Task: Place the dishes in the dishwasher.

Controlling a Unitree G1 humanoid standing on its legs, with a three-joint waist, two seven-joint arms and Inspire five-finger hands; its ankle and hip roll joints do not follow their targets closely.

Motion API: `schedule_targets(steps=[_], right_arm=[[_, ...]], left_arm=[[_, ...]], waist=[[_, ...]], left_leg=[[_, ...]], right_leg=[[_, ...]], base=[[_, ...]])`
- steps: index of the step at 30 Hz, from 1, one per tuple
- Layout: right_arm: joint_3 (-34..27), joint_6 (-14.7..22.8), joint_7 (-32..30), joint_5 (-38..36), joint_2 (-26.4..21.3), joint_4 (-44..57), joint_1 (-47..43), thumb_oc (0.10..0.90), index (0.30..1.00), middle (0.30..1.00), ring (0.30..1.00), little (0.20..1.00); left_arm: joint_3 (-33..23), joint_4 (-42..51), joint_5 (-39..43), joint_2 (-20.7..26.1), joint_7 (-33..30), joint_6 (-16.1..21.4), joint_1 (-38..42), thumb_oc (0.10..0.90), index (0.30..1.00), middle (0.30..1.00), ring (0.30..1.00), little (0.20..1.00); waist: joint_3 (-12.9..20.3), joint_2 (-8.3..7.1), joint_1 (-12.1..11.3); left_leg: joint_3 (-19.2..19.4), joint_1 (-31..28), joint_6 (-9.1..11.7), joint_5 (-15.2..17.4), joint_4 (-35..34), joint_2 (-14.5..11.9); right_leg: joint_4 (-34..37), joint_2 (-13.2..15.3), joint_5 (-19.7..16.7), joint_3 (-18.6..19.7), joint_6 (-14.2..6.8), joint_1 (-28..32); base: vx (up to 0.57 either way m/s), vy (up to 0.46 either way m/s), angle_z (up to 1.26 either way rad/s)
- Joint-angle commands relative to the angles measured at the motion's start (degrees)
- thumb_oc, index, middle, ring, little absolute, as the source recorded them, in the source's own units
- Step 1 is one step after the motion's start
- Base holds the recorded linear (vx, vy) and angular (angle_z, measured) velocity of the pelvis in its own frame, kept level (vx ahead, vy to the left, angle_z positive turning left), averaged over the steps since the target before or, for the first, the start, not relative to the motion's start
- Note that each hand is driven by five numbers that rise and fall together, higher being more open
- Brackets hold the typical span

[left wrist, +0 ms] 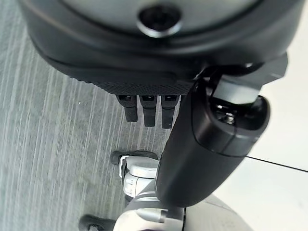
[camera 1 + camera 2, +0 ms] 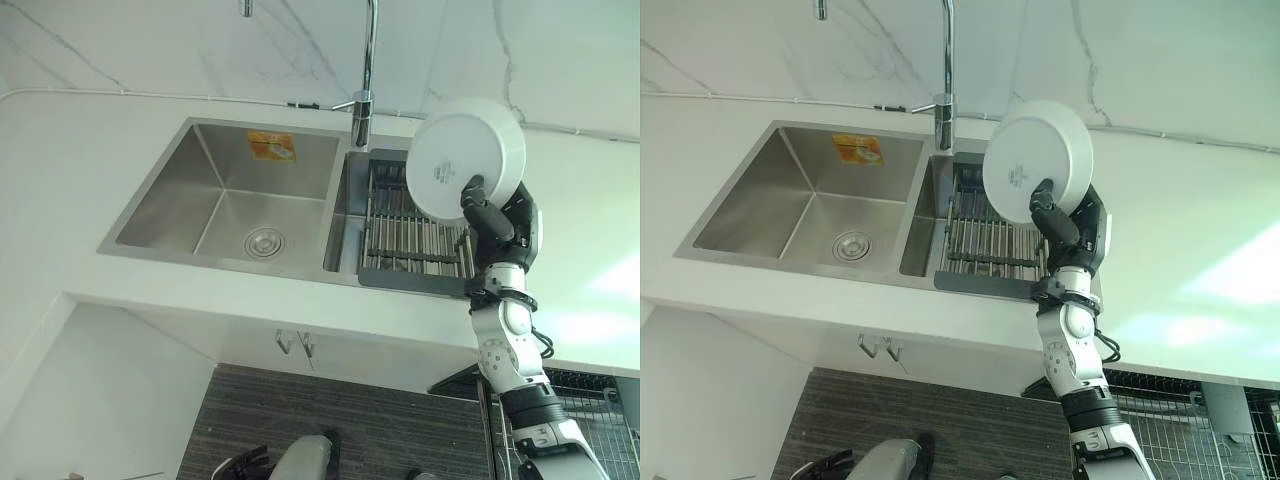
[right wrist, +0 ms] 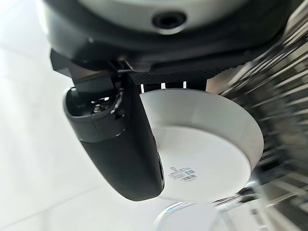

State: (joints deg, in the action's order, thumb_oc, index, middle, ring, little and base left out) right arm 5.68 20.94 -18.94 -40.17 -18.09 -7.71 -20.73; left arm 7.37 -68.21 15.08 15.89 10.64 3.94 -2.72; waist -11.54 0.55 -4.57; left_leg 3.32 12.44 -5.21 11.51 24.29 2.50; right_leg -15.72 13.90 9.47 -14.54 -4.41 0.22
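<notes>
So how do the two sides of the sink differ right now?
The left basin is bare, showing its round drain; the right basin holds a dark drying rack. The left basin is wider, the right one narrower. The right hand holds a white bowl above the right basin. Both are steel.

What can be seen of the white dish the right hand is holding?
The white dish is a round, plain, glossy piece that looks ceramic, a shallow bowl or deep plate with a flat base and sloping wall. A small printed mark and label sit on its underside, which faces the head camera. It is held tilted on edge above the drying rack in the sink's smaller right basin, clear of the rack. The right hand grips its lower rim, thumb on the underside, fingers behind it. Nothing else touches it.
</notes>
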Motion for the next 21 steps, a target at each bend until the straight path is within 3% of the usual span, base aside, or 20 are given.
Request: schedule_targets(steps=[1,8,10,14,17,21], right_arm=[[-3.1,8.8,1.5,6.1,-2.8,9.1,-5.1,0.400,0.300,0.300,0.300,0.300],[-2.3,7.1,2.4,7.7,-2.4,13.6,-4.2,0.400,0.300,0.300,0.300,0.300],[-1.9,6.7,3.2,6.8,-2.5,15.0,-4.2,0.400,0.300,0.300,0.300,0.300],[-2.8,8.4,3.7,6.1,-3.4,15.6,-2.6,0.400,0.300,0.300,0.300,0.300],[-4.5,9.3,5.3,4.3,-4.3,15.9,-0.6,0.400,0.300,0.300,0.300,0.300],[-5.5,10.9,6.4,3.4,-4.9,15.2,0.5,0.400,0.300,0.300,0.300,0.300]], left_arm=[[3.3,-1.9,-3.0,0.6,2.1,0.1,-0.2,0.800,0.900,0.900,0.900,0.900],[3.4,-1.3,-4.6,0.5,2.1,-0.7,-1.0,0.800,0.900,0.900,0.900,0.900],[3.2,-0.9,-3.7,0.6,1.9,-0.8,-1.1,0.800,0.900,0.900,0.900,0.900],[4.2,-0.4,-5.3,1.0,2.5,0.0,-0.9,0.800,0.900,0.900,0.900,0.900],[5.0,-0.2,-4.7,1.1,2.2,-0.1,-0.6,0.800,0.900,0.900,0.900,0.900],[5.2,-0.3,-3.8,0.9,1.7,0.0,-0.6,0.800,0.900,0.900,0.900,0.900]], waist=[[3.4,0.82,0.9],[2.9,0.62,2.4],[1.9,0.49,2.3],[1.3,0.44,3.9],[0.7,1.62,5.3],[0.3,1.26,6.0]], left_leg=[[0.1,-6.1,1.8,3.8,-7.1,-1.4],[5.3,-7.8,2.3,4.9,-7.1,-1.5],[8.3,-9.1,2.4,5.5,-7.1,-2.4],[9.3,-9.7,1.7,6.2,-7.1,-2.8],[10.9,-9.9,1.2,6.1,-7.1,-4.6],[11.9,-10.5,1.5,6.3,-7.1,-4.6]], right_leg=[[-1.5,2.6,-5.5,1.7,-6.4,-3.3],[-1.5,2.7,-8.8,-2.5,-7.5,-7.7],[-1.5,2.0,-8.8,-5.5,-7.7,-7.6],[-1.5,0.1,-9.5,-5.6,-7.2,-8.0],[-2.4,-3.3,-8.3,-7.0,-5.9,-6.0],[-1.5,-4.2,-6.9,-7.0,-5.4,-5.3]], base=[[-0.02,0.163,-0.40],[-0.02,0.081,-0.73],[-0.04,0.050,-1.01],[-0.03,0.014,-0.78],[-0.05,0.019,-0.25],[-0.03,-0.056,-0.28]])
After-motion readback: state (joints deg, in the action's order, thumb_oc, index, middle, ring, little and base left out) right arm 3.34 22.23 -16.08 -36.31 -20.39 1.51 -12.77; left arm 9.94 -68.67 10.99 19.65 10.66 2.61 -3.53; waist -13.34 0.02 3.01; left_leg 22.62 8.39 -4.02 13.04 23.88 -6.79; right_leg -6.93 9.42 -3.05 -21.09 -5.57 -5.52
